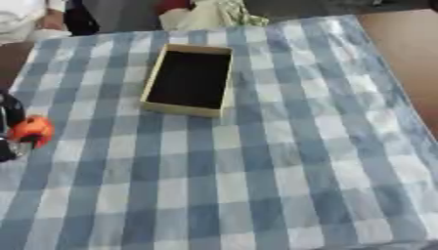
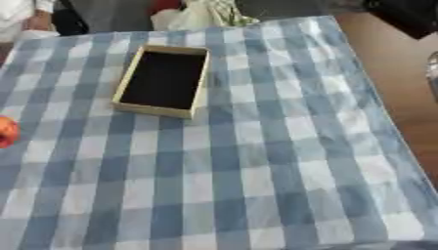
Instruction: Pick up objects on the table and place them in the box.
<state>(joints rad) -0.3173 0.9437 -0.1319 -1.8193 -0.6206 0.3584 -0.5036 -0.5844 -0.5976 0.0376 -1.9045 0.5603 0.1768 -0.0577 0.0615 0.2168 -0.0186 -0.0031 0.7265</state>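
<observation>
Left hand: the left hand [image 1: 10, 128] is seen at the left edge of the left eye view, dark, with its fingers curled round the orange object [image 1: 32, 130]
Right hand: partly shown at the right edge of the right eye view
Orange object: a rounded orange thing, held at the left edge above the checked cloth [image 1: 256, 185]; it is lifted off the cloth
Box: the box [image 1: 189, 79] is set open on the worktop, tan-walled with a dark inside, nothing visible in it
Box axis: its long side runs away from the robot, slightly tilted
Key relation: the box lies ahead and to the right of the left hand, well apart from it
Nearer arm: the left, judged from its place and load
Step in hand: carrying towards the box, as judged
Progress: judged early, since the box appears unfilled
Next move: a reach forward and rightward over the near rim is called for
</observation>
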